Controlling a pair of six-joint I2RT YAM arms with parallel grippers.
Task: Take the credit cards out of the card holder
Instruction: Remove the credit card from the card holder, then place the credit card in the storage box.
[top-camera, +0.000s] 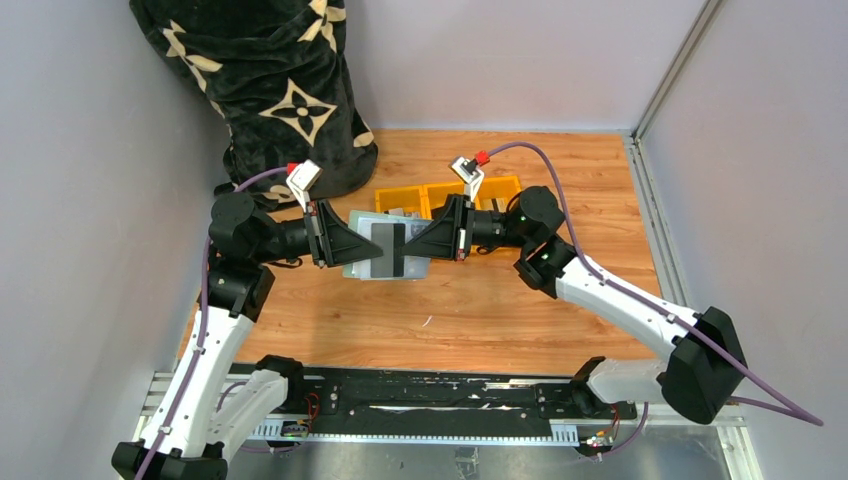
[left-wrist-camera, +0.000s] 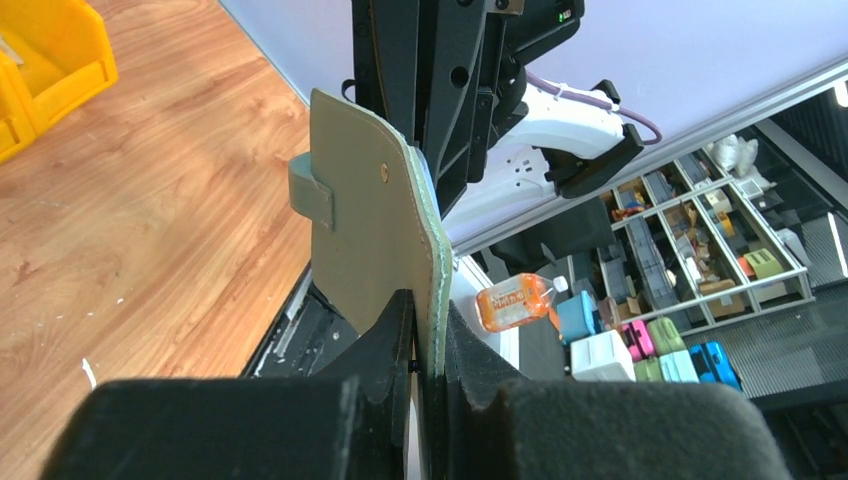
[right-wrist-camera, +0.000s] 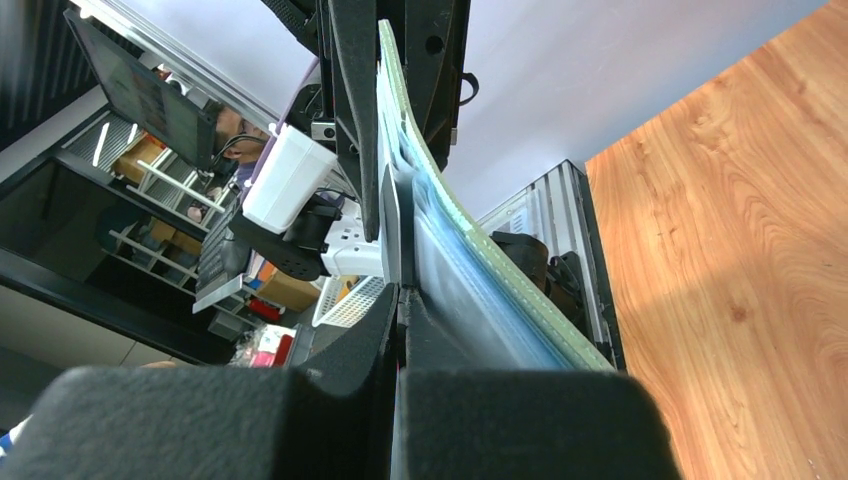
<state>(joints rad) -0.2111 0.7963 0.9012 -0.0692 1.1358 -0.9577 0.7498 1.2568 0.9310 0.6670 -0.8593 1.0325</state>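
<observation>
1. The left claw (left-wrist-camera: 428, 305) is nearly closed, pinching one edge of the card holder (left-wrist-camera: 370, 230) by its sage-green cover, with the snap tab (left-wrist-camera: 312, 190) sticking out to the side
2. The right claw (right-wrist-camera: 398, 290) is pressed fully together on the thin edge of a dark-striped credit card (top-camera: 390, 248) lying among the clear sleeves, facing the left claw
3. The card holder hangs opened out between both claws, lifted above the desk (top-camera: 450, 310)
4. A yellow tray (top-camera: 440, 195) sits on the desk just behind the right claw

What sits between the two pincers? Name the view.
The open holder, a dark-striped card showing, spans that gap above the table; the top view shows it.
</observation>
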